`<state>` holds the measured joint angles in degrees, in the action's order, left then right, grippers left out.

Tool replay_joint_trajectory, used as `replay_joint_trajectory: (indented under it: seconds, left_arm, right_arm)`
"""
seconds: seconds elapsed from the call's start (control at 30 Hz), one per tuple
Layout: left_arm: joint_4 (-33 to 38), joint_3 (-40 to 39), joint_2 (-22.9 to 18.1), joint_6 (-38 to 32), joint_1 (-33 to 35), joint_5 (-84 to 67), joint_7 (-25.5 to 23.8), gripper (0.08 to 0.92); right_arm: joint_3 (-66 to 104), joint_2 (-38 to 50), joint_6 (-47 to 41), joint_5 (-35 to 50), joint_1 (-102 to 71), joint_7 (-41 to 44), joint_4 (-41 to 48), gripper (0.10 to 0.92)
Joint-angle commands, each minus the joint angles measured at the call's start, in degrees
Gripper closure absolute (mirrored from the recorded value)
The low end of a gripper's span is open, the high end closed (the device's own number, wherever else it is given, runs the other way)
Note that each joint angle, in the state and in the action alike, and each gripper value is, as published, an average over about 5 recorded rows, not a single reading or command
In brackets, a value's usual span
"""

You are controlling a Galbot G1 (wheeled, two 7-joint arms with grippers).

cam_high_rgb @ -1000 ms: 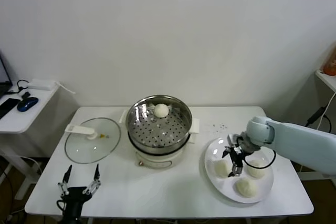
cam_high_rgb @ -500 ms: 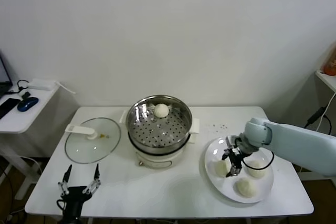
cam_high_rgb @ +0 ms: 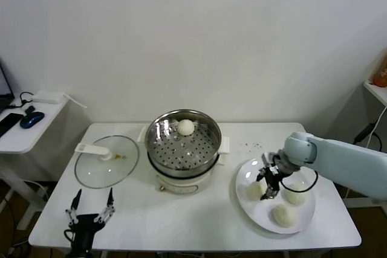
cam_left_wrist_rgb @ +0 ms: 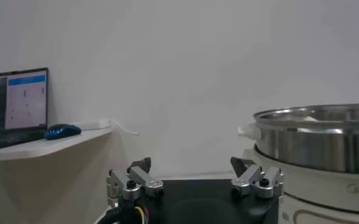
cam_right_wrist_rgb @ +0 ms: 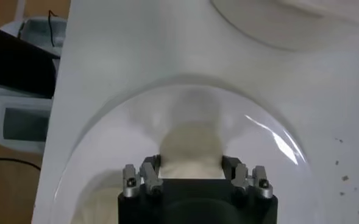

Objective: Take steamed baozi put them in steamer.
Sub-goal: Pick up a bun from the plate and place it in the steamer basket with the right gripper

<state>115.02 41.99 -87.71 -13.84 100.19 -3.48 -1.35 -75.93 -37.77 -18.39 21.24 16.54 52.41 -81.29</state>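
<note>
The steamer (cam_high_rgb: 158, 144), a shiny perforated basket on a white pot base, stands mid-table with one baozi (cam_high_rgb: 185, 127) at its far side. Three more baozi lie on the white plate (cam_high_rgb: 245, 174) to its right. My right gripper (cam_high_rgb: 270, 185) reaches down onto the plate and is shut on the leftmost baozi (cam_high_rgb: 254, 191). In the right wrist view that baozi (cam_right_wrist_rgb: 190, 143) sits squeezed between both fingers of the right gripper (cam_right_wrist_rgb: 190, 163). The other two baozi (cam_high_rgb: 294, 196) (cam_high_rgb: 281, 215) lie free. My left gripper (cam_high_rgb: 91, 207) rests open near the table's front left corner, holding nothing.
A flat glass lid (cam_high_rgb: 106, 162) with a white handle lies left of the steamer. A side desk with a mouse (cam_high_rgb: 31, 119) stands beyond the table's left edge. The steamer wall (cam_left_wrist_rgb: 316, 137) rises close beside the left gripper (cam_left_wrist_rgb: 191, 167).
The right gripper's fingers have shut on the leftmost baozi on the plate. The left arm has not moved.
</note>
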Motion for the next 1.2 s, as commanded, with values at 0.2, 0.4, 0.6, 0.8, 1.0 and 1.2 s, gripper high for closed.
replay_joint_trajectory:
  seconds: [0.2, 0.4, 0.6, 0.8, 1.0, 1.2]
  left_arm:
    - [0.15, 0.06, 0.21, 0.03, 0.11, -0.36, 0.03, 0.177]
    - [0.10, -0.04, 0.46, 0.08, 0.04, -0.39, 0.01, 0.177]
    - [0.06, -0.45, 0.41, 0.12, -0.15, -0.20, -0.05, 0.177]
    - [0.27, -0.47, 0.43, 0.15, -0.32, -0.11, -0.04, 0.177]
    - [0.37, -0.45, 0.54, 0.14, -0.27, -0.06, -0.03, 0.177]
    - [0.64, -0.30, 0.50, 0.58, -0.71, 0.10, -0.06, 0.177]
  right_arm:
    - [-9.36, 0.81, 0.24, 11.09, 21.25, 1.01, -3.11, 0.364]
    - [-14.87, -2.21, 0.25, 19.24, 32.59, 1.46, -4.87, 0.364]
    - [-16.72, -9.01, 0.25, 26.80, 38.43, 1.46, -3.90, 0.364]
    - [-15.20, -16.98, -0.03, 29.90, 38.21, 0.84, -0.18, 0.364]
    - [-11.49, -26.03, -0.75, 29.61, 33.18, -0.28, 5.66, 0.364]
    - [-8.91, -35.54, -1.01, 28.36, 27.85, -0.73, 13.33, 0.364]
